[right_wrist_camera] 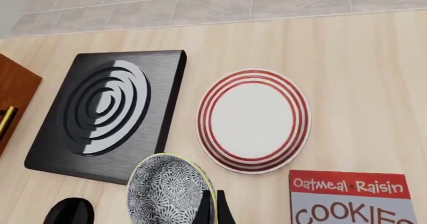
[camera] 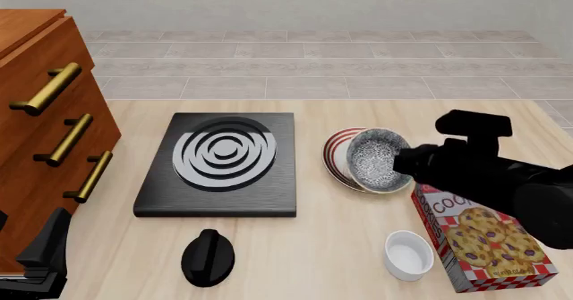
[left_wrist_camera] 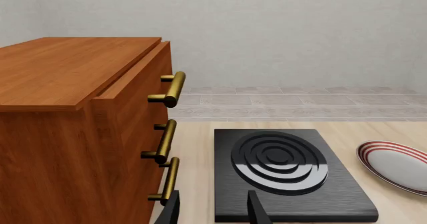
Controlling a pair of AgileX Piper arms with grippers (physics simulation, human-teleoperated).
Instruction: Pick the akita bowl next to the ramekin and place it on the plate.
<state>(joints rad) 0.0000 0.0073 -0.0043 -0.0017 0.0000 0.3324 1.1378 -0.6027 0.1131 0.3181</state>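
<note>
My right gripper (camera: 404, 164) is shut on the rim of the akita bowl (camera: 377, 159), which it holds tilted in the air over the plate (camera: 337, 154). In the right wrist view the bowl's grey speckled inside (right_wrist_camera: 167, 190) fills the space beside the fingertips (right_wrist_camera: 206, 207), and the red-ringed plate (right_wrist_camera: 253, 120) lies bare on the table beyond. The white ramekin (camera: 407, 254) stands near the front edge, beside the cookie box. My left gripper (camera: 40, 260) rests open at the front left, holding nothing. From the left wrist camera the plate (left_wrist_camera: 400, 166) sits to one side of the black slab.
A wooden cabinet (camera: 40, 105) with brass drawer handles stands at the left. A black slab with white rings (camera: 219, 162) lies mid-table, and a black knob (camera: 208, 256) sits in front of it. An oatmeal raisin cookie box (camera: 484, 246) lies at the front right, under the right arm.
</note>
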